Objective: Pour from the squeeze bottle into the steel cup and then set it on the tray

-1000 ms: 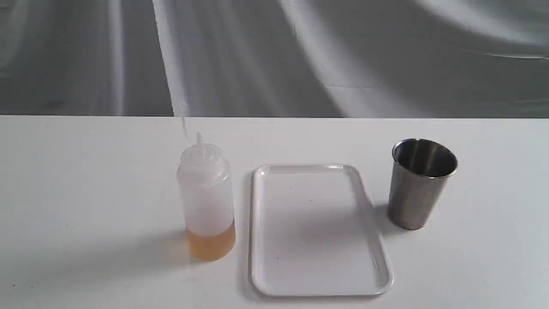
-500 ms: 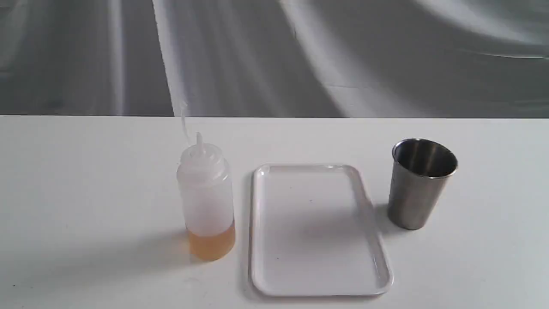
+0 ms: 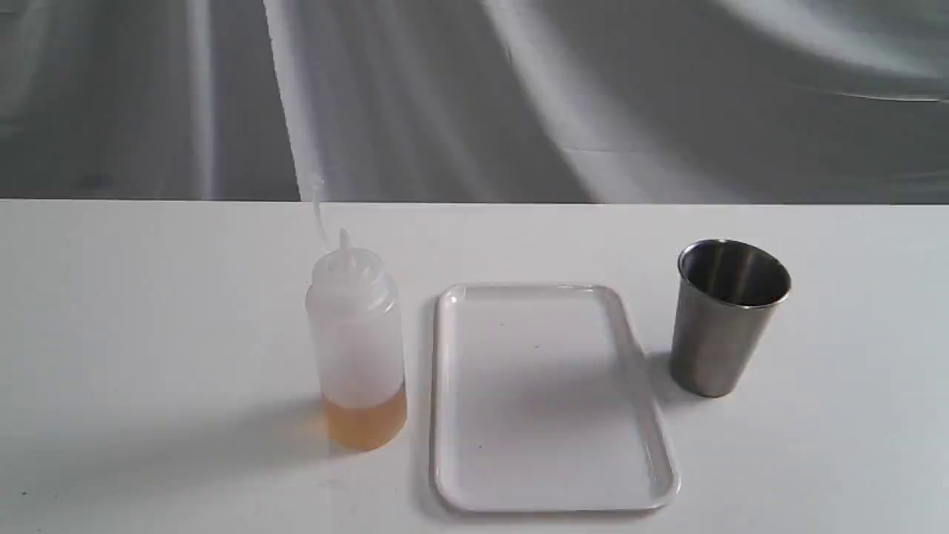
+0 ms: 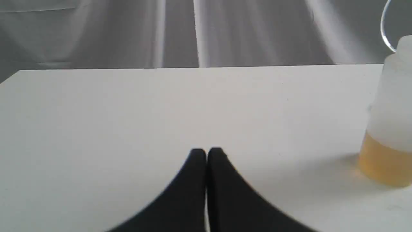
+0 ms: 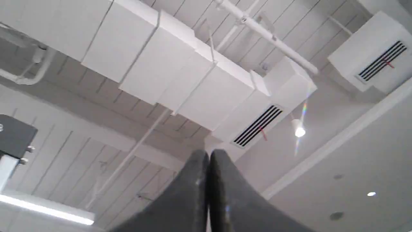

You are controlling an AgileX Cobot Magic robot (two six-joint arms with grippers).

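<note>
Sizing up the squeeze bottle [image 3: 356,348], I am judging it light: only a shallow band of amber liquid [image 3: 365,424] is sitting at its base, and the rest looks empty. It is standing upright on the white surface [image 3: 148,297], just beside the left rim of the tray [image 3: 439,400]. The steel cup [image 3: 723,319] is standing on the tray's other side, well apart from the bottle.

The translucent wall is probably soft and will give under pressure (a hard pinch could push liquid out of the nozzle [image 3: 344,241] too soon). So I am planning to take it around the mid-body, above the liquid line and below the shoulder, with a moderate squeeze. The plastic looks smooth and may be slippery. The thin cap strap [image 3: 319,208] is arching up behind the nozzle, and I am aiming to keep clear of it.

My left gripper [image 4: 206,153] is hanging low over the bare surface, its jaws pressed together on nothing, with the bottle off to one side. My right gripper [image 5: 209,154] is pointing up at the ceiling [image 5: 161,64], its jaws likewise pressed together and empty. Either would need to spread before any hold; the left looks nearer the bottle.
</note>
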